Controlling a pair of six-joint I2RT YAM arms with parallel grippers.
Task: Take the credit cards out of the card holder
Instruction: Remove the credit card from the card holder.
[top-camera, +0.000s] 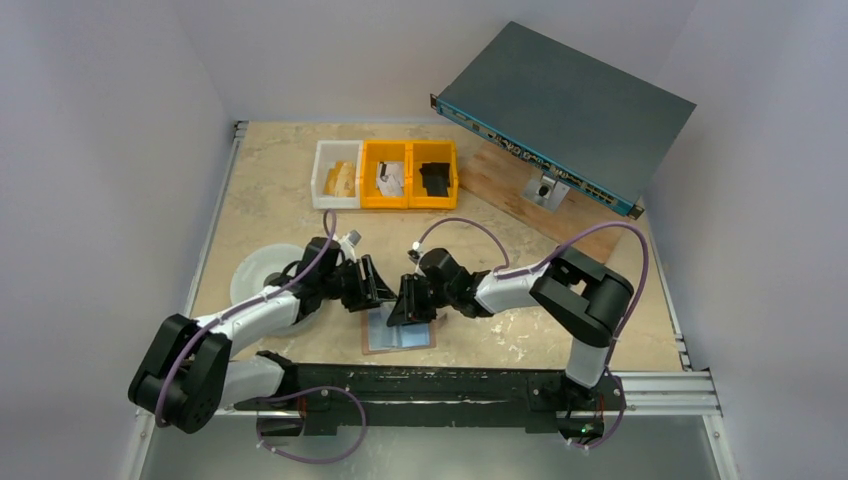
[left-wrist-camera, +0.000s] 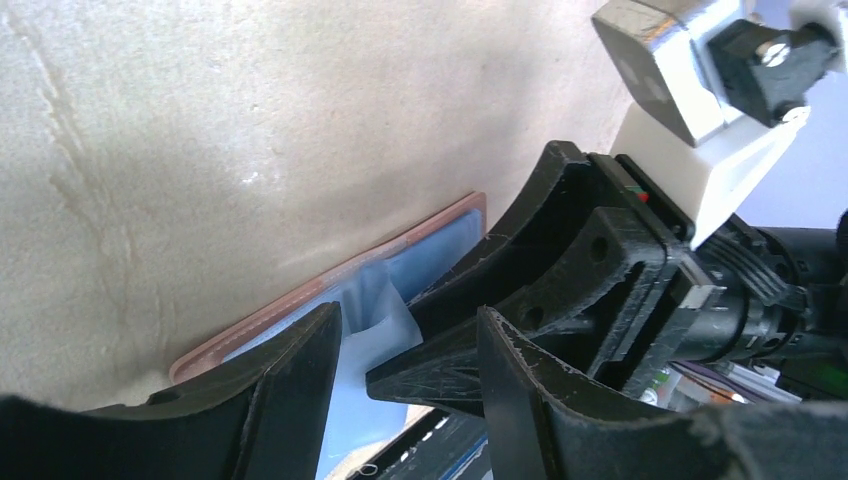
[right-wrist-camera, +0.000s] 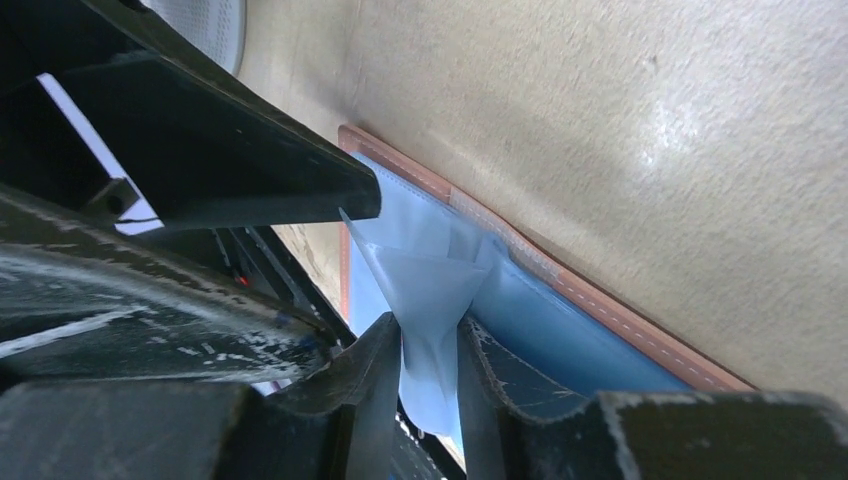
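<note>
The card holder (top-camera: 415, 338) lies opened flat, pale blue inner faces up and its pinkish-tan edge showing all round, near the front of the worktop (top-camera: 270, 200) midway between the two arms. From its inner face a pale blue flap (right-wrist-camera: 430, 290) stands up, thin and slightly creased. Whether it is a card or pocket lining cannot be told.

The right claw (right-wrist-camera: 428, 322) is closed narrowly on that flap, one finger on each side of it. The left claw (left-wrist-camera: 410, 312) stands wide, gripping nothing. It straddles one of the right claw's fingers, and the tip of one of its own fingers (right-wrist-camera: 250, 190) is at the flap's upper edge. Both claws meet over the far edge of the holder.

The worktop is a beige, stone-patterned slab with faint veins and a soft sheen. Partly beneath the left arm sits a white round dish (top-camera: 258, 272). Along the far side stand three small bins (top-camera: 385, 172) in a row — one white, two yellow — with odd bits inside. At the far right a flat gray box (top-camera: 565, 110) with a blue front strip rests tilted over a wooden board (top-camera: 510, 190). A black rail (top-camera: 450, 385) runs along the near edge, carrying the arm bases. Plain pale walls (top-camera: 100, 120) close in the space on three sides.
</note>
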